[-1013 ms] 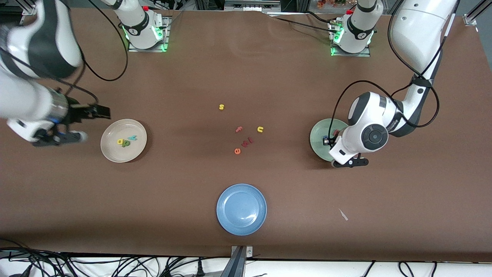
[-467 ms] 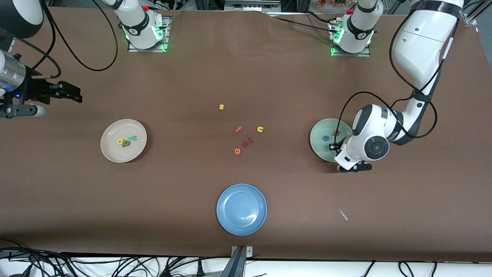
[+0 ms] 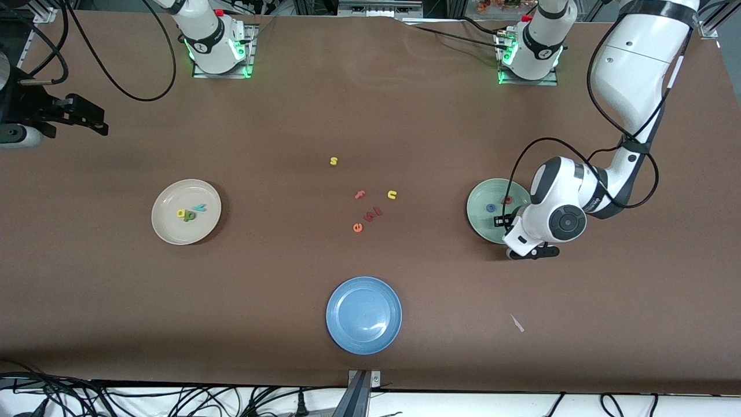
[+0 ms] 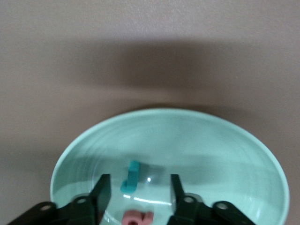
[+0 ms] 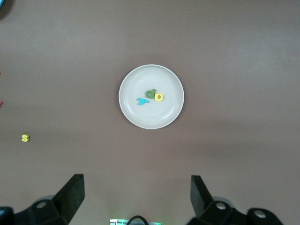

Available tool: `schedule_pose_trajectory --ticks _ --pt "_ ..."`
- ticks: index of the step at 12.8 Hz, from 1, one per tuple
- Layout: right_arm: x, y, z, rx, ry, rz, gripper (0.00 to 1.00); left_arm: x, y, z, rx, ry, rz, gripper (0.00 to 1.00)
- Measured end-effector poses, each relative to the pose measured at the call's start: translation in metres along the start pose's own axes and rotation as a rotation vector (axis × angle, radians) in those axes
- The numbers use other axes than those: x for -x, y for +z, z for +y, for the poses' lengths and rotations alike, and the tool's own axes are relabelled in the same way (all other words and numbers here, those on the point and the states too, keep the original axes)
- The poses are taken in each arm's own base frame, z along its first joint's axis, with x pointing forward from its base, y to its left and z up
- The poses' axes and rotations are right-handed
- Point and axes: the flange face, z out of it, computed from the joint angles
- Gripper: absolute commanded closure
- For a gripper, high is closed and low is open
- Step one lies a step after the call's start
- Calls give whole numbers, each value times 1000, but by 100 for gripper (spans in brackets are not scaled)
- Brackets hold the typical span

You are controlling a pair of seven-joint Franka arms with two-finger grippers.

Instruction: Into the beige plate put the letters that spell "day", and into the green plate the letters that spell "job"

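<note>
The green plate (image 3: pixel 479 200) holds the blue o (image 3: pixel 491 208) and the salmon b (image 3: pixel 507 200). My left gripper (image 3: pixel 499 221) hangs low over this plate. In the left wrist view its fingers stand open (image 4: pixel 139 180), and the teal j (image 4: pixel 131 176) lies loose on the green plate (image 4: pixel 211 150) between them, touching neither. The salmon b (image 4: pixel 137 218) lies close by. The beige plate (image 3: pixel 172 229) holds the yellow a (image 3: pixel 181 213), the dark green d (image 3: pixel 189 216) and the teal y (image 3: pixel 200 207). My right gripper (image 3: pixel 95 119) is open and empty, up high at the right arm's end of the table.
Loose letters lie mid-table: a yellow s (image 3: pixel 333 161), a pink f (image 3: pixel 360 194), a yellow u (image 3: pixel 392 194), an orange e (image 3: pixel 358 227) and dark red pieces (image 3: pixel 373 214). A blue plate (image 3: pixel 363 314) sits nearest the front camera. A white scrap (image 3: pixel 517 322) lies near it.
My left gripper has opened over the green plate and let the teal j drop into it. The right arm has drawn away from the beige plate toward its end of the table.
</note>
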Motion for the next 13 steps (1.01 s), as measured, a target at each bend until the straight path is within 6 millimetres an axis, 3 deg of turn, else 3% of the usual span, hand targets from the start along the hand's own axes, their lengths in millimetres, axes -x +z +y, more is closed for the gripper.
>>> schedule_pose_trajectory --ticks 2,7,13 --pt "-1 3 0 0 1 -9 0 9 -35 -3 -16 -2 6 0" --pt "-8 16 9 0 24 -36 0 46 -148 -9 -29 20 134 0" --pt "-9 16 3 1 60 -36 0 88 -251 -23 -49 175 279 0"
